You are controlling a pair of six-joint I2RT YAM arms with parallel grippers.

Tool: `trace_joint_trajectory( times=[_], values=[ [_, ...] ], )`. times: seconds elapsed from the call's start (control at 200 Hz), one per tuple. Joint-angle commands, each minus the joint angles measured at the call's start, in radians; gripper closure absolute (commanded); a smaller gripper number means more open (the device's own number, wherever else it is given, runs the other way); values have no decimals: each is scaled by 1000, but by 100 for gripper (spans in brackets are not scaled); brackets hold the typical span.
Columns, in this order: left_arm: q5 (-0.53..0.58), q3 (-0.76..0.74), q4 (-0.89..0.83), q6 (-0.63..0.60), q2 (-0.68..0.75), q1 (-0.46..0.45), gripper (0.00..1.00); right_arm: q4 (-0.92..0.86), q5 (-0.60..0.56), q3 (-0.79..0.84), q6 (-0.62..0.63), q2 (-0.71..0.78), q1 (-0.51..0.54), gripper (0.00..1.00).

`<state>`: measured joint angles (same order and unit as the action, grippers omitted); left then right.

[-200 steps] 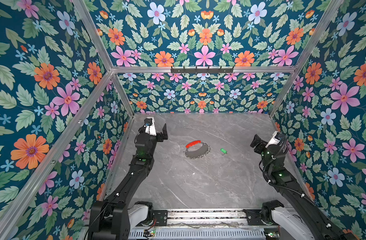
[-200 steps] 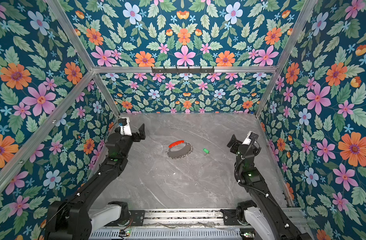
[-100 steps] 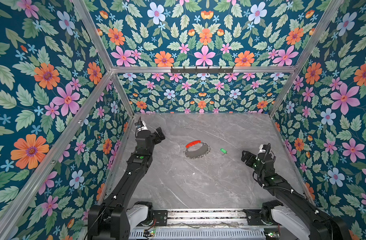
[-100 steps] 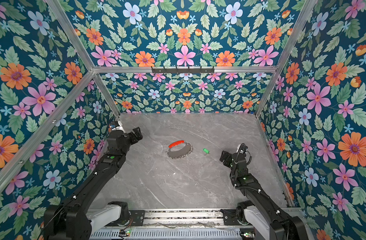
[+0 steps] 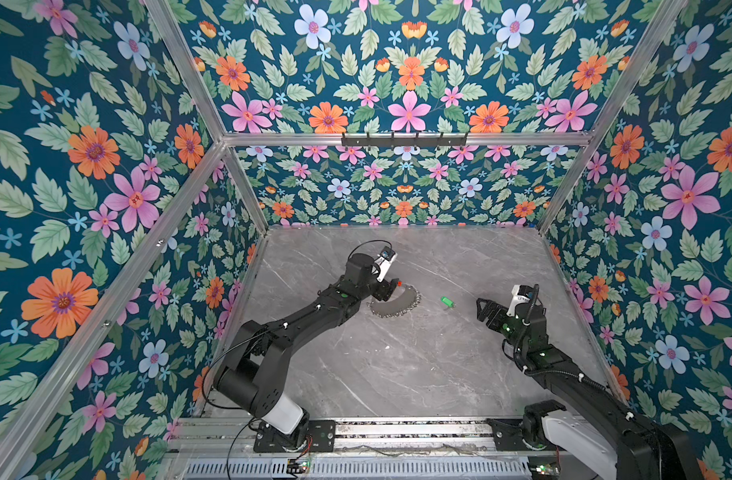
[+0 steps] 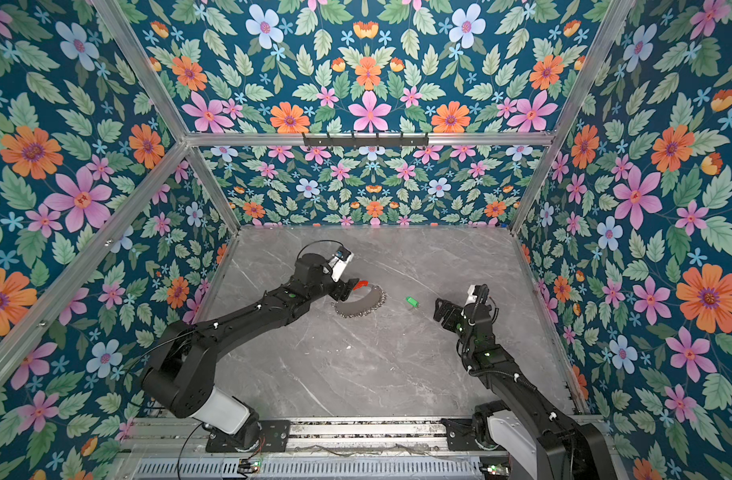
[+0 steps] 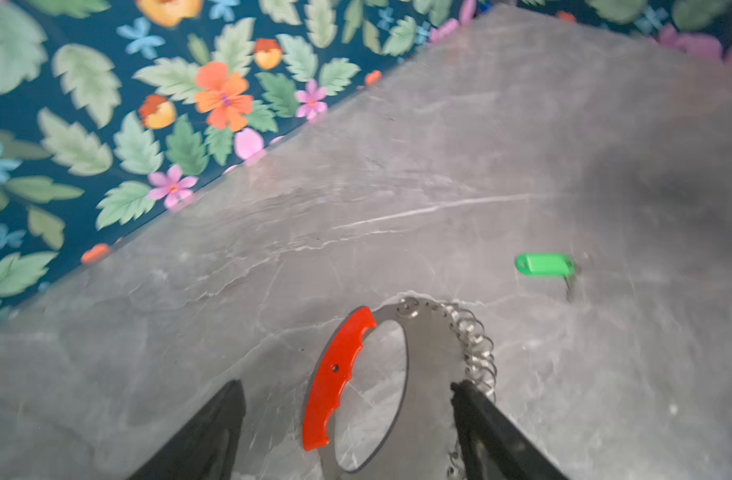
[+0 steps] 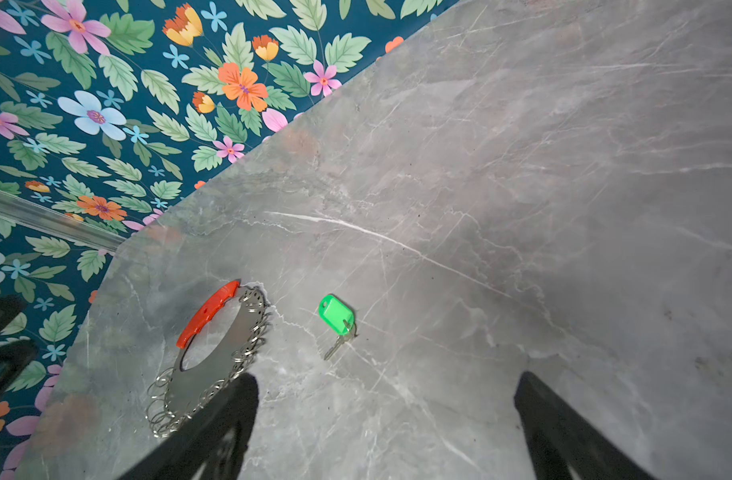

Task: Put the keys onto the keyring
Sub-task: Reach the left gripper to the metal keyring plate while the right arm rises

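Both pairs of jaws are parted over a marble tabletop (image 5: 397, 374) within floral walls (image 5: 86, 187); the keyring (image 7: 431, 353) is approached by the left gripper (image 7: 345, 386), the key (image 8: 335, 313) faced, untouched, by the right gripper (image 8: 385, 376)

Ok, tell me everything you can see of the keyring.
The keyring is a flat grey metal-looking hoop with a red ridged plastic grip along one arc and small silver loops fringing the opposite edge. It lies flat on the marble table. The left claw is moving in open above it, not yet touching it.
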<state>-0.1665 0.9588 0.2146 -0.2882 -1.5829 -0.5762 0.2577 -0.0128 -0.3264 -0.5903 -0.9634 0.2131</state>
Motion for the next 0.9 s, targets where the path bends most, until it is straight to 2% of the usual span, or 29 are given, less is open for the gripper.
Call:
trace_joint_trajectory(
  times=[0.0, 0.115, 0.385, 0.51, 0.63, 0.895],
  values=[
    [-173, 8, 76, -308, -39, -1, 38, 35, 14, -10, 6, -14, 0, 4],
    [-245, 60, 15, -405, -108, -1, 51, 41, 25, -16, 9, -28, 0, 4],
    [-265, 226, -168, -600, -282, -4, 55, 46, 22, -15, 21, -35, 0, 5],
    [-253, 312, -256, -677, -353, -7, 61, 50, 31, -16, 20, -35, 1, 5],
    [-247, 355, -291, -711, -385, -17, 67, 54, 29, -16, 23, -37, 0, 5],
    [-209, 419, -361, -766, -460, -42, 70, 53, 34, -23, 23, -47, 0, 5]
  ],
)
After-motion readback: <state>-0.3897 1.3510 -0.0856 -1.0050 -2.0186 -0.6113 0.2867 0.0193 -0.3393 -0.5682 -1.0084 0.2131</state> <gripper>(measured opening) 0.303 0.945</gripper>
